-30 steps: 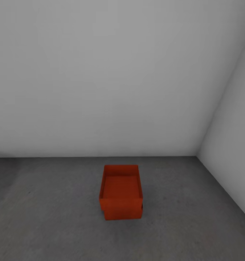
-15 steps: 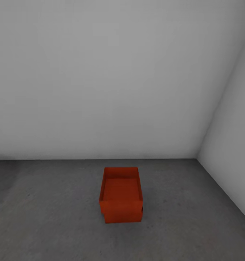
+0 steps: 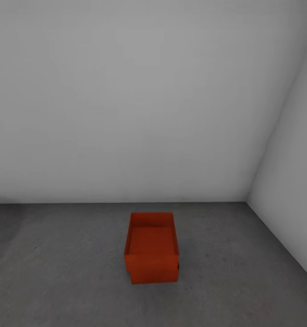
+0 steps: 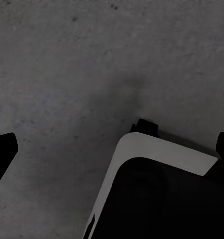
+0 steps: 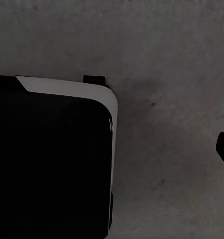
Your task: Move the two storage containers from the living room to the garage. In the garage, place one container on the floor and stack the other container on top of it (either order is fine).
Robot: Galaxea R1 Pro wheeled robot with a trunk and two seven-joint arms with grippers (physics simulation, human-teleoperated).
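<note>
Two storage containers [image 3: 152, 247] stacked on garage floor [image 3: 57, 272], near the white wall corner [image 3: 247, 200].
Wrist views: concrete and robot base [image 4: 157, 199]; dark edge slivers, probably fingers; gripper openings can't tell.

Plain white back wall [image 3: 126, 100], white side wall [image 3: 292, 181] meeting it at a corner

Black robot base [image 5: 52, 159] w/ white rounded edge; black pincer tips.
</note>
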